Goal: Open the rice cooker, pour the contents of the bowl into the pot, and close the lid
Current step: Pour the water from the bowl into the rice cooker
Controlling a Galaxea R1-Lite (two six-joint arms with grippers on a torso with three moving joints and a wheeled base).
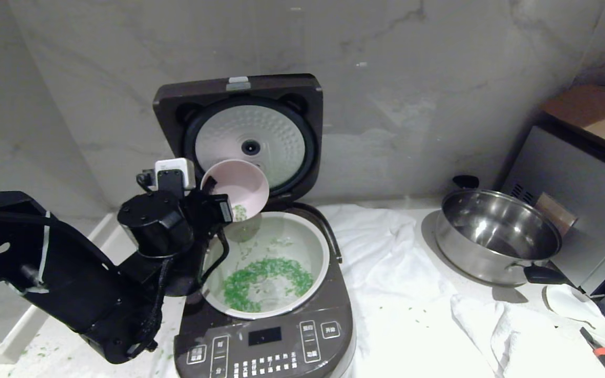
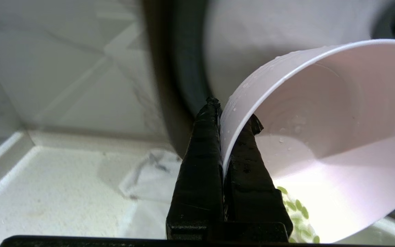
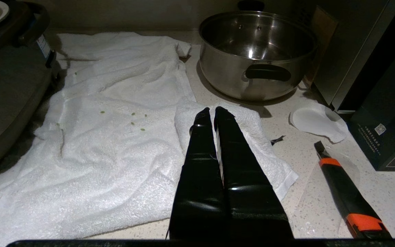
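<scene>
Head view: the dark brown rounded rice cooker [image 1: 266, 336] is seen with its hinged lid [image 1: 239, 131] raised. Most bright green chopped contents [image 1: 266, 278] lie in its round white pot [image 1: 266, 262]. The small pale pink bowl [image 1: 239, 186] is held tipped above the pot's back rim; closing remains.

Left wrist view: the left gripper [image 2: 223, 137] is pinched on the bowl's rim, a few green bits left inside.

Right wrist view: the right gripper [image 3: 211, 115], fingers pressed together, is parked beside the cooker over a white towel [image 3: 115, 137].
</scene>
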